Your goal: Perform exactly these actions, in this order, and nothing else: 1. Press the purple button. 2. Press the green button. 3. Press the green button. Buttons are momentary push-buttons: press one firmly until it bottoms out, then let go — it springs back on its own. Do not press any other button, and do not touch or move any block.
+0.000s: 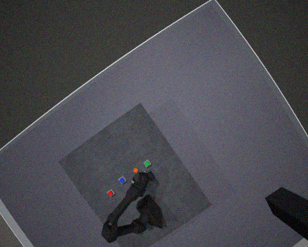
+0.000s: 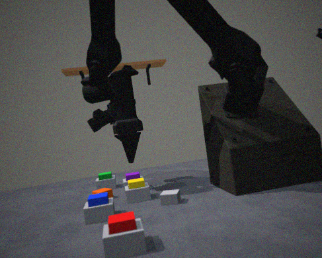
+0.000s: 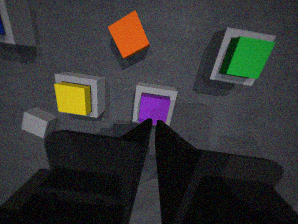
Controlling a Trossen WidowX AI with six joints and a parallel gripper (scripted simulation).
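overhead, the fingertips of the gripper (image 2: pixel 131 162) (image 3: pixel 154 121) stand together, pointed down above the purple button (image 2: pixel 133 176) (image 3: pixel 154 108), with the yellow button (image 2: pixel 136 183) (image 3: pixel 73 99) to one side, near a light gray block (image 2: pixel 170 197) (image 3: pixel 38 122), and the green button (image 1: pixel 147 163) (image 2: pixel 105 175) (image 3: pixel 249 57) beyond, past an orange block (image 1: pixel 135 170) (image 2: pixel 102 192) (image 3: pixel 129 34).

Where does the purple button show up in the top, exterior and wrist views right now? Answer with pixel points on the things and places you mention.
Top: not visible; the arm covers that spot.
Exterior: purple button (image 2: pixel 133 176) (image 3: pixel 154 107), lower middle, behind the yellow one (image 2: pixel 136 183) (image 3: pixel 73 99).
Wrist: near center, just beyond the fingertips.
Shared landmark: the green button (image 1: pixel 147 163) (image 2: pixel 105 175) (image 3: pixel 251 57).
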